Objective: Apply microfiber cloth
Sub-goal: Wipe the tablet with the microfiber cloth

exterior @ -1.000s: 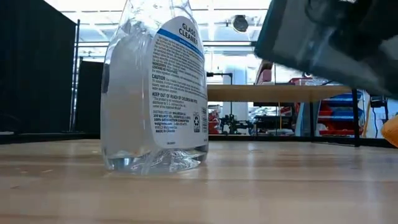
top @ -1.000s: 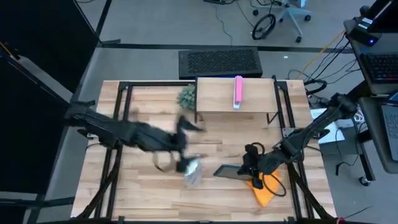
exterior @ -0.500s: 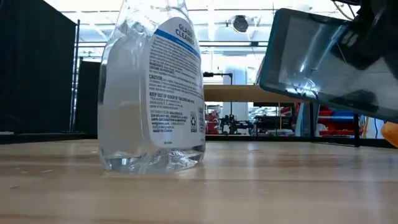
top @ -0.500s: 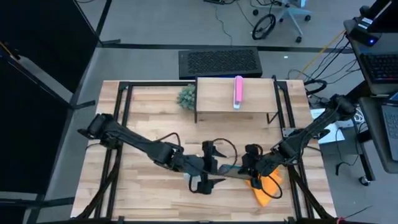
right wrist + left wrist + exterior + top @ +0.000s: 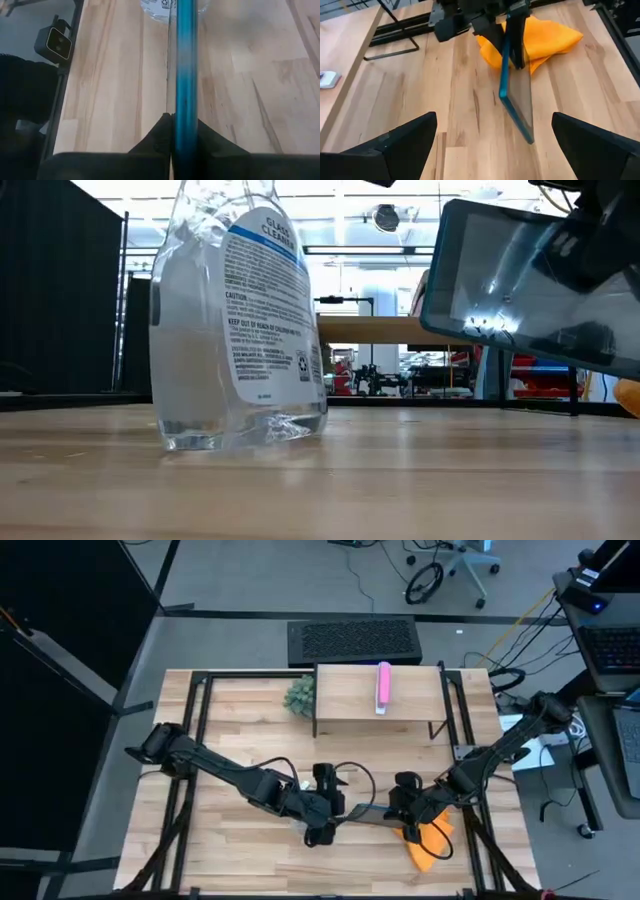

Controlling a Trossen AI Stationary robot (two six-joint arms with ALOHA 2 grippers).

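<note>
Left wrist view first: my left tool (image 5: 492, 145) hangs with its two fingers spread wide and nothing between them, just short of the tablet (image 5: 516, 95). The tablet is held tilted in the air above the desk (image 5: 420, 100), its teal-trimmed rim toward me. My right tool (image 5: 512, 35) pinches the tablet's far end, and the right wrist view shows the same grip, both dark fingers pressed against the teal edge (image 5: 185, 75). Directly behind the tablet, touching or nearly touching the right tool, lies the microfiber cloth (image 5: 545, 40), a crumpled bright orange heap flat on the desk. Neither tool has it.

From the high view, the left tool (image 5: 325, 815) sits just beside the tablet's (image 5: 365, 815) free end, and the cloth (image 5: 428, 840) shows on the tablet's other side, partly under the right arm. The glass cleaner bottle (image 5: 235, 320) stands upright near the tablet on the left arm's side, close to the left tool.

As I judge it, the cloth still has to be picked up, and it lies behind the raised tablet. If my left tool reaches straight across, it could strike the tablet and twist it out of the right tool's narrow edge grip. A wide swing of the left arm could also knock the bottle over, since it stands so near.
</note>
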